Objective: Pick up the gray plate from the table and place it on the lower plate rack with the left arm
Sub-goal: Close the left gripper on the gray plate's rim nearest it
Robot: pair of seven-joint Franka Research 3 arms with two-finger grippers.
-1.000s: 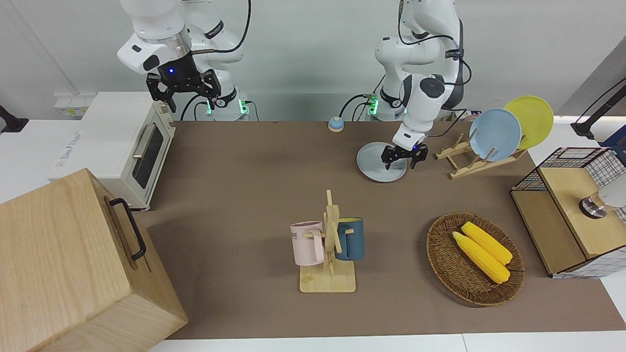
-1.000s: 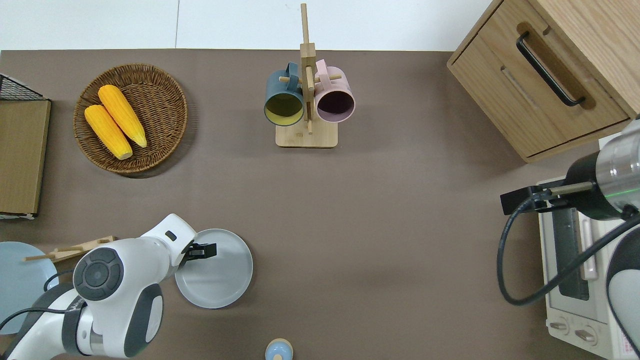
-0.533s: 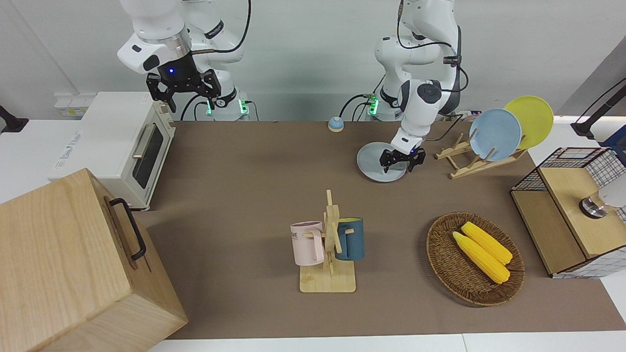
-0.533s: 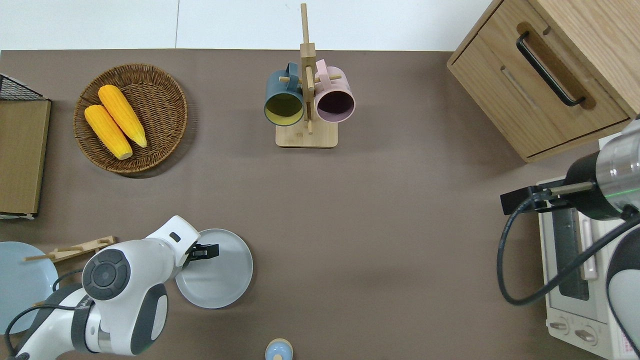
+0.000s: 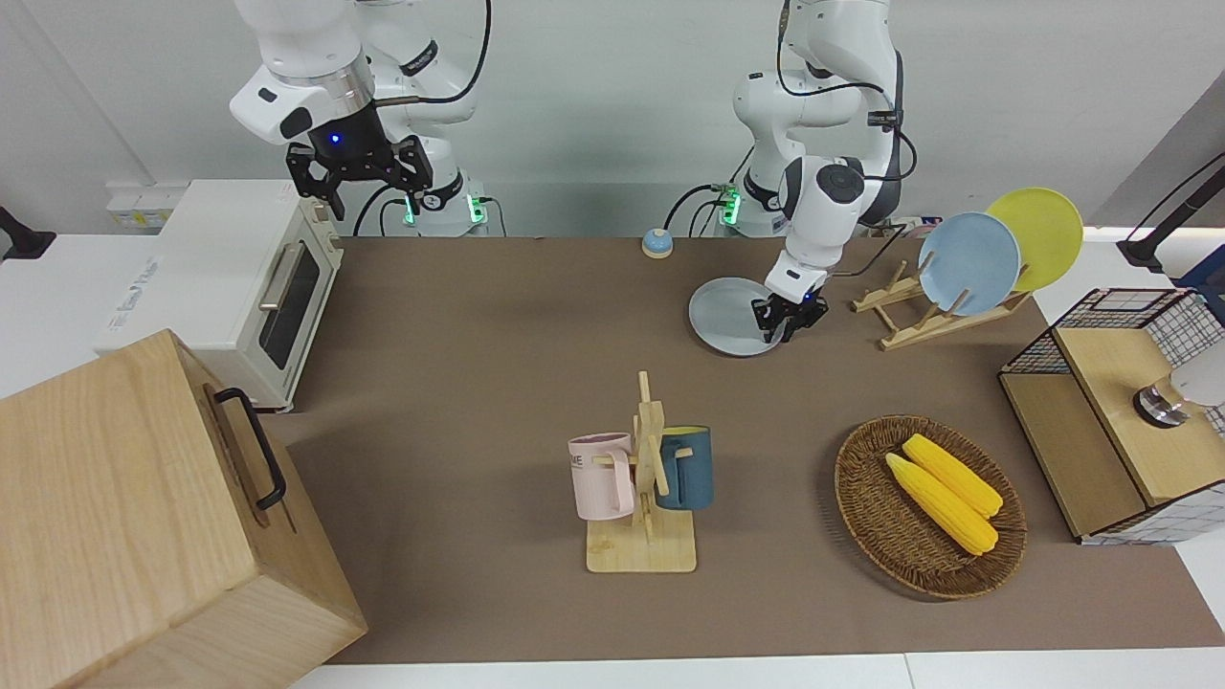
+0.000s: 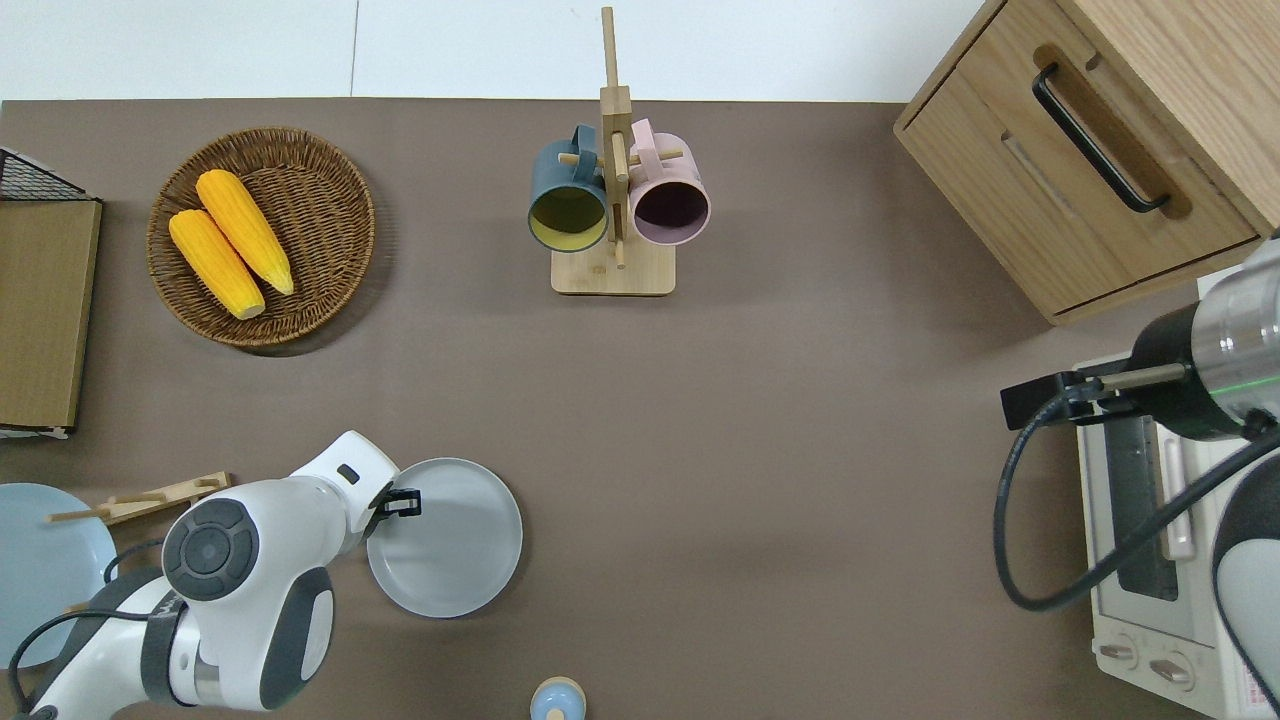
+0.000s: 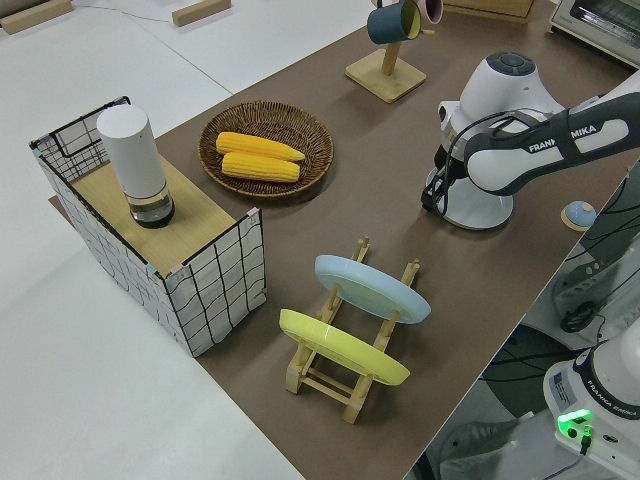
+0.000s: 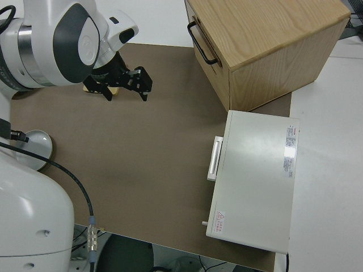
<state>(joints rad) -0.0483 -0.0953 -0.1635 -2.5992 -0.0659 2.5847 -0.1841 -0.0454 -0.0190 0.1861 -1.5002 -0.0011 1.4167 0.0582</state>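
The left arm's black two-finger gripper [image 5: 787, 321] is closing in on the rim of the round, pale bluish-gray matte plate [image 6: 447, 540], and the fingers, spread wide a second ago, are now looking pinched together on the plate's edge toward the left arm's end of the table. The plate is shifting as this happens: it is sitting a little more toward the right arm's end than half a second ago, so the fingers seem to be nudging it while they clamp. It is lying flat on the brown matte table [image 5: 498, 383], not lifted yet. The small light-wood slanted rack [image 5: 909, 321] is waiting just beside it, already carrying a sky-blue plate [image 5: 968, 263] and a yellow plate [image 5: 1038, 234]. The right arm is parked, its gripper [image 5: 356, 172] spread open.
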